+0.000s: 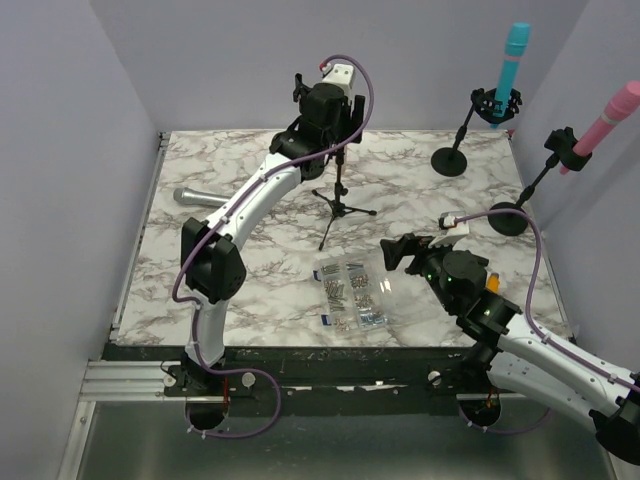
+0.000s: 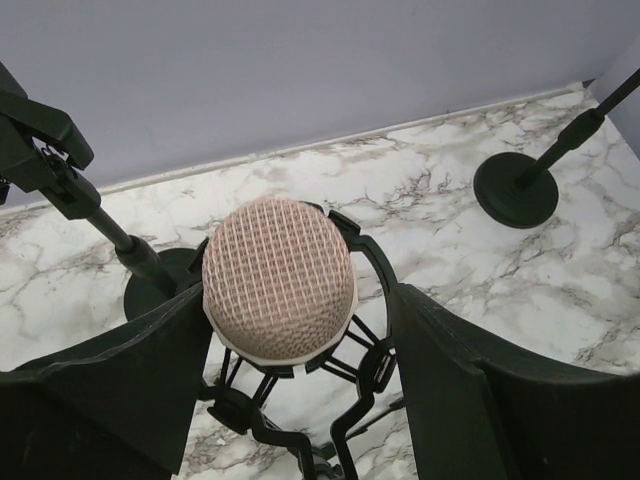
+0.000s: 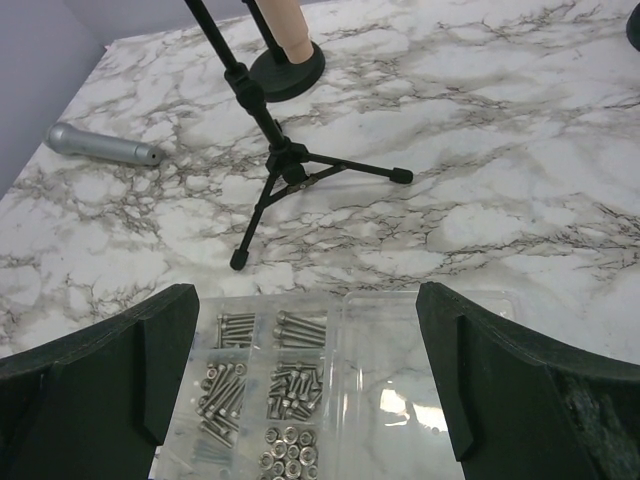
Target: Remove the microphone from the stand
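At the far middle of the table, my left gripper brackets the microphone, seated in its stand; the jaws are apart, not yet clamped. The grasp is the step in hand. Next, I judge, comes a firm squeeze and a straight lift. My right gripper hangs wide open over a clear box of sorted screws.

Reaching far forward with left arm, left end effector aimed mostly forward, partly spread. Holding right arm low and bent, right end effector spread wide.
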